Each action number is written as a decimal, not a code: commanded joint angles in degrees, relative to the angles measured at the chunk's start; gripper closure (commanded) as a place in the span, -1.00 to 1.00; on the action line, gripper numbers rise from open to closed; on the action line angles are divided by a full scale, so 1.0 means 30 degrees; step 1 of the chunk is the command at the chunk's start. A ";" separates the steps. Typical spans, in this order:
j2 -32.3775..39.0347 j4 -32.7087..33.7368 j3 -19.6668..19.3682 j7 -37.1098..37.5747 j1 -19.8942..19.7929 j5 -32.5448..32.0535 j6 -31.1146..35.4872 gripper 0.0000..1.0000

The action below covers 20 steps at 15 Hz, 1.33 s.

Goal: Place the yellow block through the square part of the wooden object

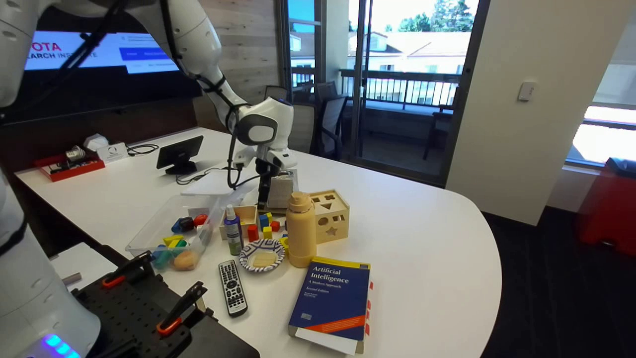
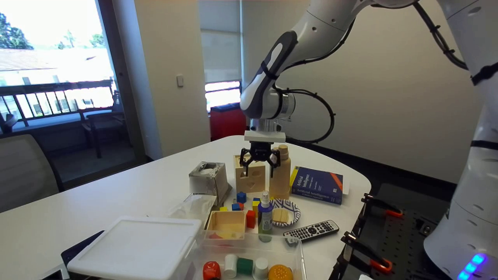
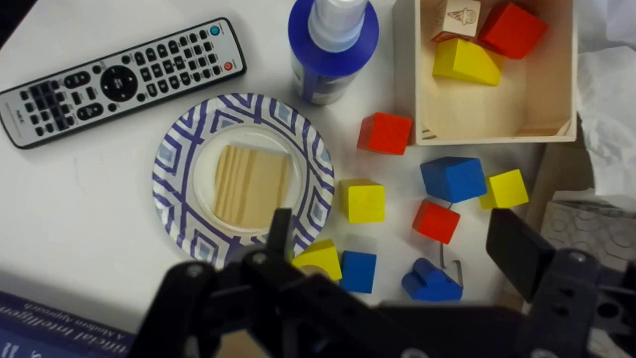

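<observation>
Parted jaws above table point(image 1: 422, 238). Below, in wrist view: yellow block point(image 3: 366, 204), one of several, between patterned plate point(image 3: 174, 184) and red block point(image 3: 436, 222). Farther out, in both exterior views: wooden object point(image 1: 331, 218), just beside tan bottle point(image 1: 302, 233).

Four yellow blocks point(image 3: 366, 204), three red point(image 3: 387, 135), three blue point(image 3: 454, 180)

Tissue box point(image 2: 204, 182), sorter box point(image 2: 249, 179), bottle point(image 2: 279, 186), book point(image 2: 317, 184): left to right in an exterior view.
Wrist view: plate point(image 3: 180, 171) with slab point(image 3: 253, 188) on it; remote control point(image 3: 121, 83) just beside; open box point(image 3: 406, 74) at upper right, blocks point(image 3: 467, 62) inside; spray bottle point(image 3: 334, 59) between remote control and open box; loose blocks point(image 3: 365, 204) mostly right of plate.
</observation>
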 commanded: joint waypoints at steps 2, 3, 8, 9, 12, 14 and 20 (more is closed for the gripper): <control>0.1513 0.0392 -0.0122 0.0358 0.0231 0.0406 0.1302 -1.00; 0.1904 0.0520 -0.0018 0.0255 0.0183 0.0540 0.1649 -1.00; 0.3443 0.1207 0.0053 0.0273 0.0254 0.0526 0.2393 -1.00; 0.3798 0.1475 0.0098 0.0251 0.0213 0.0586 0.2527 -1.00; 0.4826 0.2456 0.0214 0.0274 0.0209 0.0613 0.2584 -1.00; 0.5362 0.3068 0.0198 0.0359 0.0312 0.0519 0.2518 -1.00; 0.6684 0.4473 0.0196 0.0565 0.0257 0.0611 0.2291 -1.00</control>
